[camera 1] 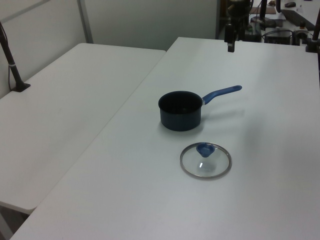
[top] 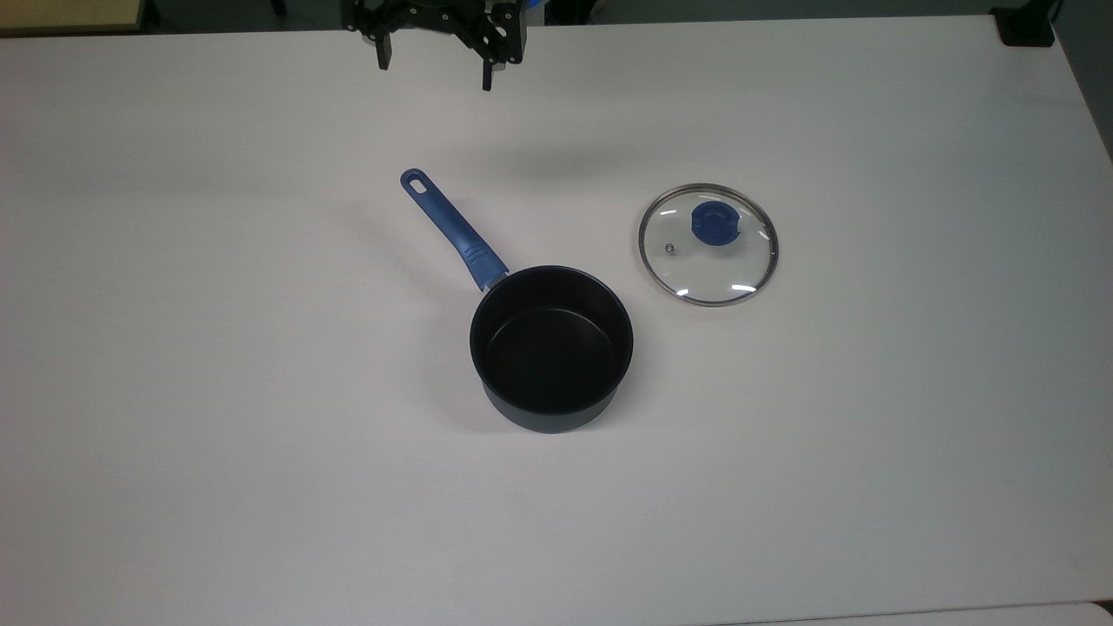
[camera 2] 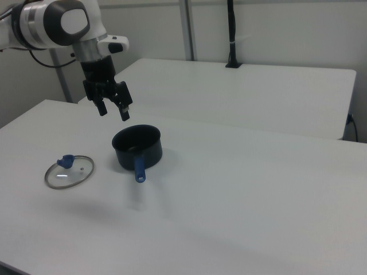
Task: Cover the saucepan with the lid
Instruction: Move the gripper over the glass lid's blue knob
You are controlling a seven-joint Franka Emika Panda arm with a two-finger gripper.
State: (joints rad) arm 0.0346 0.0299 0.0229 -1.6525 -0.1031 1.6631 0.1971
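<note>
The dark saucepan (top: 551, 348) stands open on the white table (top: 174, 348), its blue handle (top: 452, 228) pointing to the top view's upper left. To the top view's right of it, the glass lid (top: 708, 243) with a blue knob (top: 713, 221) lies flat on the table, apart from the pan. My gripper (top: 433, 74) hangs open and empty high above the table at the top view's upper edge, beyond the handle's end. The right view has the gripper (camera 2: 113, 112) in the air above and behind the saucepan (camera 2: 137, 147), with the lid (camera 2: 69, 171) on the right view's left. Saucepan (camera 1: 180, 110), lid (camera 1: 205, 160) and gripper (camera 1: 230, 45) also appear in the left view.
A second white table (camera 1: 60, 110) adjoins on the left view's left, carrying a black post (camera 1: 15, 75). A black clamp (top: 1026, 26) sits at the top view's upper right corner. Cluttered equipment (camera 1: 280, 25) stands past the far end of the table in the left view.
</note>
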